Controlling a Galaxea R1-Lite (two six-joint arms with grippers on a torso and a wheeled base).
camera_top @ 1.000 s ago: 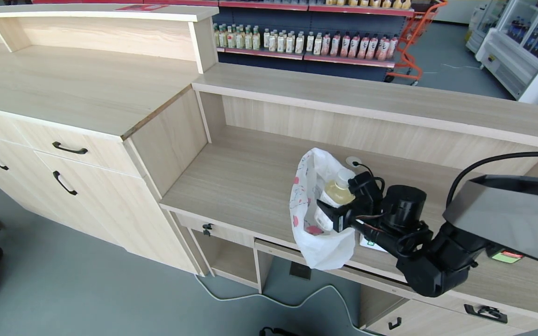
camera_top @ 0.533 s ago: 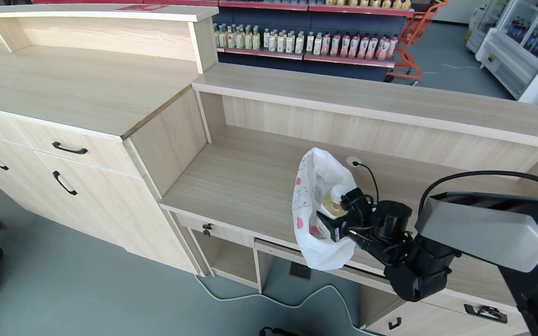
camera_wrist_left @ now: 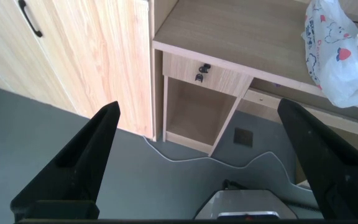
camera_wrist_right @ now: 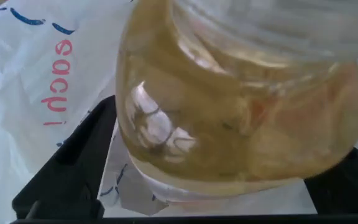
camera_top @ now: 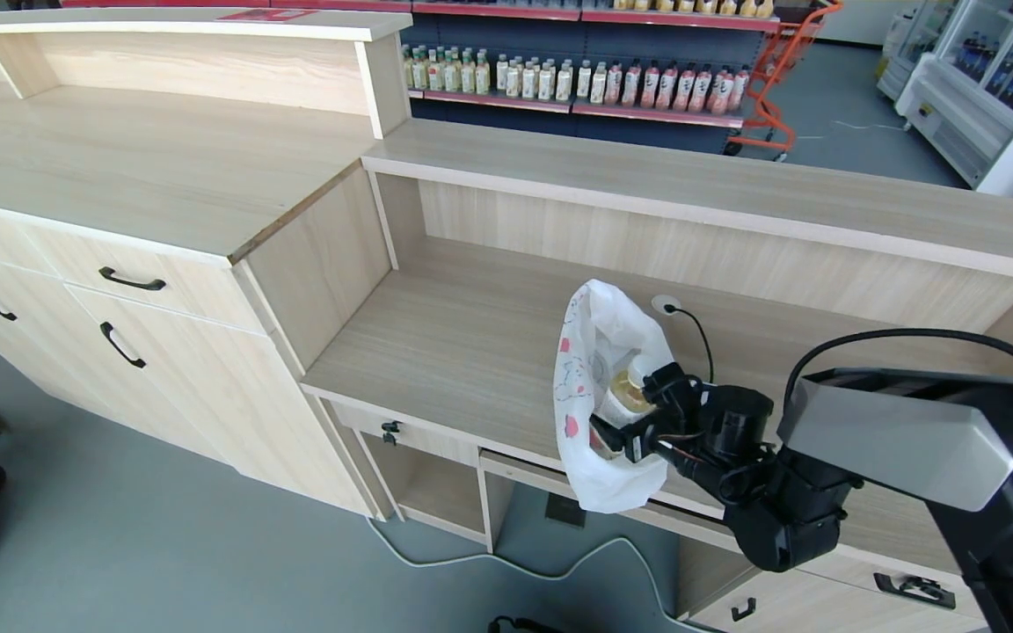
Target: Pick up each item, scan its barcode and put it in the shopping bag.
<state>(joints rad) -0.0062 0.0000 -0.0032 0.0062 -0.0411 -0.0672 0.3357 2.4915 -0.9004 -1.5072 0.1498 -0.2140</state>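
A white shopping bag (camera_top: 588, 466) with red and blue prints stands at the front edge of the low counter (camera_top: 462, 352); it also shows in the left wrist view (camera_wrist_left: 337, 56). My right gripper (camera_top: 643, 409) is opening around a bottle (camera_top: 628, 393) of yellowish drink with a white cap, in the bag's mouth. Up close, the bottle (camera_wrist_right: 235, 106) sits between the black fingers (camera_wrist_right: 67, 168), with the bag's white plastic (camera_wrist_right: 36, 87) around it. My left gripper (camera_wrist_left: 201, 155) hangs open over the grey floor, left of the counter, with nothing between its fingers.
A black cable runs from a round grommet (camera_top: 665, 304) on the counter. Below the counter are a locked drawer (camera_top: 401, 432) and an open cubby (camera_wrist_left: 197, 118). A tall cabinet with black handles (camera_top: 130, 281) stands to the left. Shelves of bottles (camera_top: 577, 79) line the back.
My right gripper has moved down and left with the bottle, lowering it deeper into the bag. The bag's opening has shifted slightly.
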